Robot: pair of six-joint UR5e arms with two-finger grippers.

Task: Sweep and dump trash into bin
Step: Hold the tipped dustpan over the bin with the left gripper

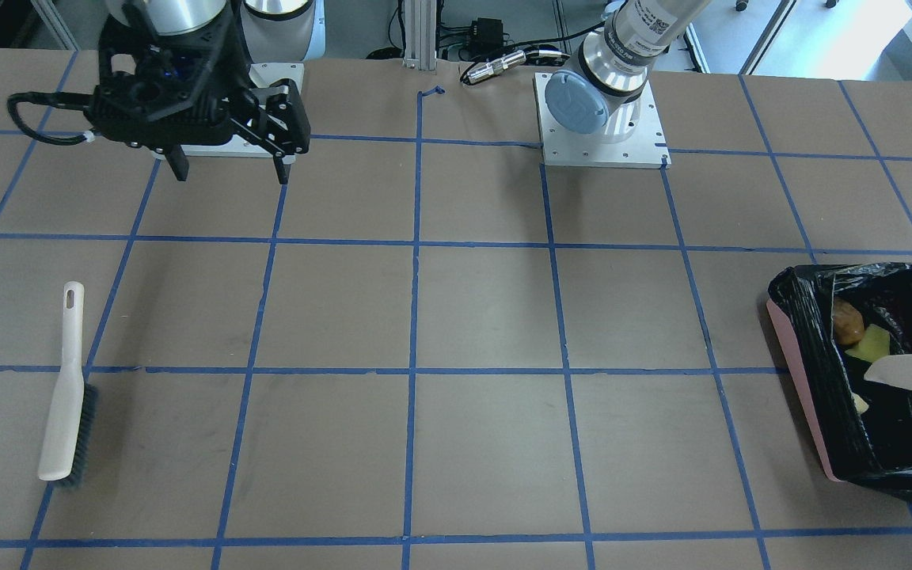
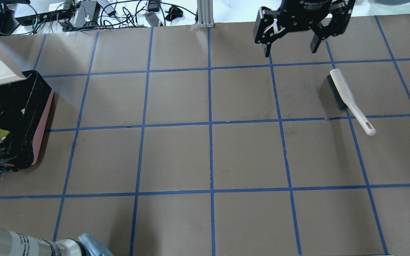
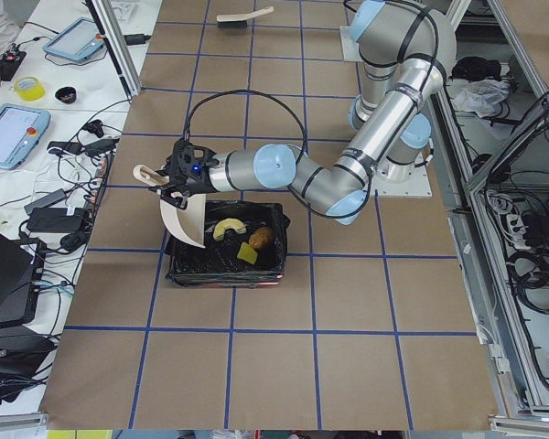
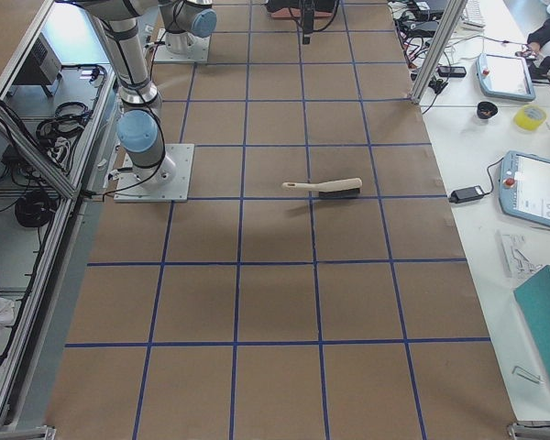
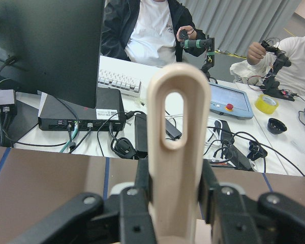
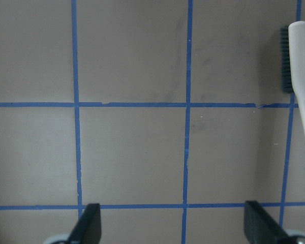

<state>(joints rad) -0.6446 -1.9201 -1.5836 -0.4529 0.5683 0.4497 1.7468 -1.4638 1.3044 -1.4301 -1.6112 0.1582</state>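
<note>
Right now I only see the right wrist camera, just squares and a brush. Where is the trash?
Observer: All three pieces of trash lie inside the bin.
Operator: Where's the dustpan?
Observer: The left claw is shut on the handle of the dustpan, which is tilted above the bin.
Operator: Is my claw holding anything?
Observer: No. The right claw is open and empty above the table, and the brush lies flat near it.
</note>
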